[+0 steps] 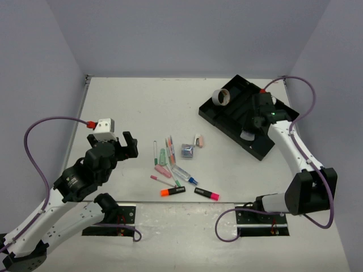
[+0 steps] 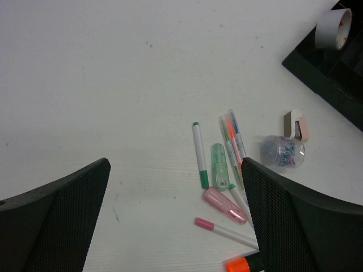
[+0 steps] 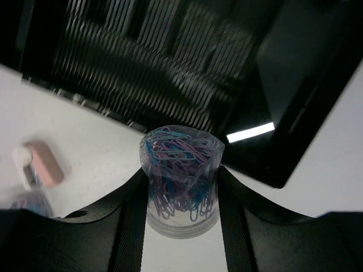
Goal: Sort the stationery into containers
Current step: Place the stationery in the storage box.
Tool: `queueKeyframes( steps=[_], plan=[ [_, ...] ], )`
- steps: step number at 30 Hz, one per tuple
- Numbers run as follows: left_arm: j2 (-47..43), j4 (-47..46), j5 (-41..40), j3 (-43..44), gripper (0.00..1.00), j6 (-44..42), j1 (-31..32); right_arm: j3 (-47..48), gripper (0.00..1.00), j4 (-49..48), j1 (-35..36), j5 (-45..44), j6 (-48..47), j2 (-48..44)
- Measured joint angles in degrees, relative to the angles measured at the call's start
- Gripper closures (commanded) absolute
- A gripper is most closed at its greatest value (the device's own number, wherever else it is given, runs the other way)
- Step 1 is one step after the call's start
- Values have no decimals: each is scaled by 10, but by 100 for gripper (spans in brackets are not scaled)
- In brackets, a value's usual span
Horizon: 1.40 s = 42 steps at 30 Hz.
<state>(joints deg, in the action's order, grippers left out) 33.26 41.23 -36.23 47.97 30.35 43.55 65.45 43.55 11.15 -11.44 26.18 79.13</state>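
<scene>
My right gripper (image 1: 250, 131) (image 3: 182, 184) is shut on a clear tub of blue and purple paper clips (image 3: 181, 175), held over the near edge of the black divided tray (image 1: 229, 116) (image 3: 170, 62). A grey tape ring (image 1: 220, 97) (image 2: 333, 28) stands in the tray's far corner. On the table lie several pens (image 1: 169, 148) (image 2: 199, 154), a second paper-clip tub (image 1: 187, 151) (image 2: 282, 152), a pink eraser (image 1: 198, 140) (image 2: 296, 125) and two black highlighters (image 1: 173, 192). My left gripper (image 1: 127, 144) (image 2: 176, 224) hangs open left of the pens, holding nothing.
A pink capsule-shaped item (image 2: 226, 205) and a green one (image 2: 219, 164) lie among the pens. The second highlighter (image 1: 207, 194) lies near the table's front edge. Grey walls close in the table on three sides.
</scene>
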Motion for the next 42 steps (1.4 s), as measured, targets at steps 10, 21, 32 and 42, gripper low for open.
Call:
queueKeyframes(
  steps=[10,21,32,42],
  plan=[
    [-26,0,0,0,0,0,0,15,70,-56,-179,9,67,-1],
    [-51,0,1,-1,0,0,0,47,70,-92,-276,31,105,75],
    [-53,0,2,-1,0,0,0,31,69,-136,-329,108,145,121],
    [-54,-1,2,-5,0,0,0,21,65,-142,-328,102,131,130]
  ],
)
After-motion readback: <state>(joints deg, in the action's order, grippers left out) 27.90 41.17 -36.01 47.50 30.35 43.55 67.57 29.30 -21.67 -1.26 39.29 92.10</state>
